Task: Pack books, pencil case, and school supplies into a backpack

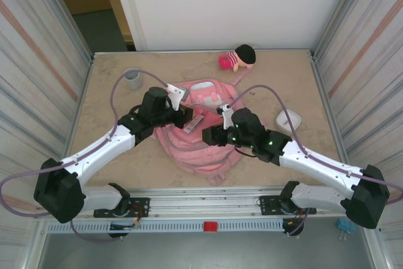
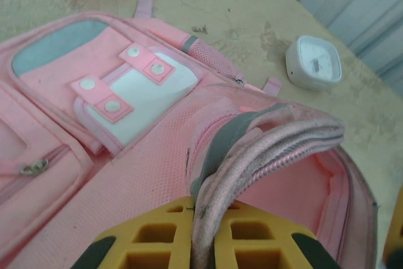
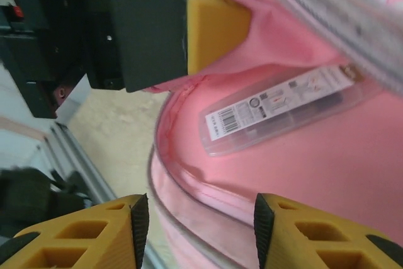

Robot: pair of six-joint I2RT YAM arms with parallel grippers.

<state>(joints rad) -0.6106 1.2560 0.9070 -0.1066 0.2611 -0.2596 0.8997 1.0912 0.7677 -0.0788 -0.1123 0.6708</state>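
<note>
Left gripper point(image 2: 203, 234) is pressed tight on the backpack point(image 2: 126, 174), its yellow pads pinching the zipped rim point(image 2: 277, 140) of the main opening and holding that rim up off the bag's body, so the mouth gapes

Right gripper point(image 3: 198, 218) sits at the backpack's mouth with its jaws spread and nothing between them, the lower lip of the opening just beyond its tips

Inside the backpack, lying flat on the pink lining, there's a long clear supply case point(image 3: 283, 108) with a white barcode label; it's deeper in than the right gripper, well apart from its pads

The case's far end slips under the lifted rim and is cut off there, and the label's print is too small to read

From above, both wrists crowd over the backpack's opening, so the interior is hard to make out

The white rounded-square box point(image 2: 313, 62) rests on the table point(image 1: 113, 149) to the backpack's right, apart from it; the plush doll point(image 1: 239, 58) lies beyond the backpack's far end, the grey cup point(image 1: 132, 79) off to its far left
</note>
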